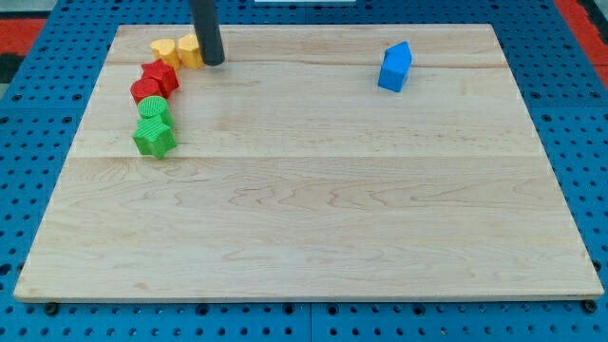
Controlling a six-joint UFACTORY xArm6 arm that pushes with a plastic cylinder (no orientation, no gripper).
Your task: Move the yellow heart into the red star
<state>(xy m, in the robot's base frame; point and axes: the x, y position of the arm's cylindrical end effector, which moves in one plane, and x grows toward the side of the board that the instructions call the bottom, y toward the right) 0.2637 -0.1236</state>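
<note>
My tip [213,61] is at the view's top left, touching the right side of a yellow block [189,50] whose shape is partly hidden behind the rod. A second yellow block [163,49] sits just left of it; I cannot tell which of the two is the heart. A red star [161,77] lies just below the yellow pair, down-left of my tip. A second red block [145,91] touches the star's lower left.
A green round block [152,111] and a green star [155,138] continue the chain downward. A blue triangle and a blue cube stand touching at the top right. The wooden board [313,218] rests on a blue pegboard.
</note>
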